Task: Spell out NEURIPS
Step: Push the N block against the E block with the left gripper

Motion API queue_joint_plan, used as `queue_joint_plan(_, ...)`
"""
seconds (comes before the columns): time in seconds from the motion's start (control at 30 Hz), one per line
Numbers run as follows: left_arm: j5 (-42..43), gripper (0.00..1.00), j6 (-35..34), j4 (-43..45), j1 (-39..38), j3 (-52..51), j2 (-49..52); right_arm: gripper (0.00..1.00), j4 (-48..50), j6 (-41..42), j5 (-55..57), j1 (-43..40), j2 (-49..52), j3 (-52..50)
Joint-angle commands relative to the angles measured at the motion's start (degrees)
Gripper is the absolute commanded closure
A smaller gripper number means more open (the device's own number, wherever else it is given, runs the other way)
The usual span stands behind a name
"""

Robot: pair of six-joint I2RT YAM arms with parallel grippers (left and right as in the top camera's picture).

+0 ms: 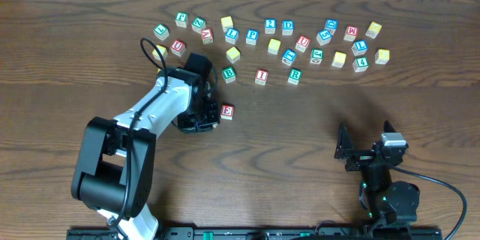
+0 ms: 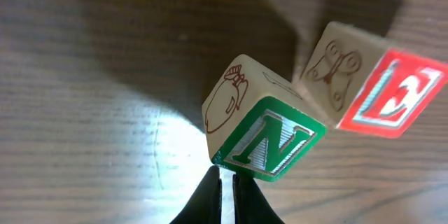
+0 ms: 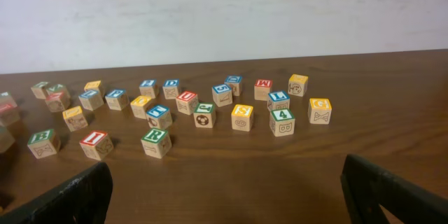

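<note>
Right, the left jaws are pinched together with nothing between them. Their black tips (image 2: 213,197) sit just behind the small wooden cube with the green-framed N (image 2: 269,140); whether they touch it or stop a sliver short, I cannot tell. Just past it, across a narrow strip of dark brown wooden counter (image 1: 300,139), waits the small wooden cube with the red-framed E (image 1: 227,111). From overhead, the white-and-black left arm (image 1: 161,109) hides the N, and the E lies just beside it, toward the right arm.

This reads as a closed-tip nudge to bring N alongside E. To do it well, I'd push low and square on the cube's side face so it slides without twisting or tipping. I'd creep rather than shove, and stop short of knocking the E off line.

Five letters are yet to come, so the row needs room on the E side. Farther back in the scatter sit the green-framed R cube (image 1: 294,76) and the red-framed I cube (image 1: 260,76). The right jaws stand wide apart and empty, well away from the cubes.
</note>
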Motion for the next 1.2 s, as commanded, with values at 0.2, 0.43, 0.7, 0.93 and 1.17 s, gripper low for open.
queue_joint_plan(0.2, 0.90, 0.92, -0.57, 2.60, -0.20, -0.66, 0.17, 0.01, -0.15, -0.46, -0.33, 0.11, -0.15, -0.15)
queue_joint_plan(0.43, 0.90, 0.92, -2.16, 3.93, -0.28, -0.66, 0.17, 0.01, -0.15, -0.44, -0.33, 0.11, -0.15, -0.15)
queue_joint_plan(0.7, 0.90, 0.92, -3.17, 5.64, -1.62, -0.66, 0.17, 0.01, -0.15, -0.46, -0.33, 0.11, -0.15, -0.15)
queue_joint_plan(0.93, 0.87, 0.92, -3.13, 5.77, -2.54, -0.66, 0.17, 0.01, -0.15, -0.46, -0.33, 0.11, -0.15, -0.15)
queue_joint_plan(1.17, 0.63, 0.92, -1.86, 5.75, -2.47, -0.63, 0.17, 0.01, -0.15, -0.44, -0.33, 0.11, -0.15, -0.15)
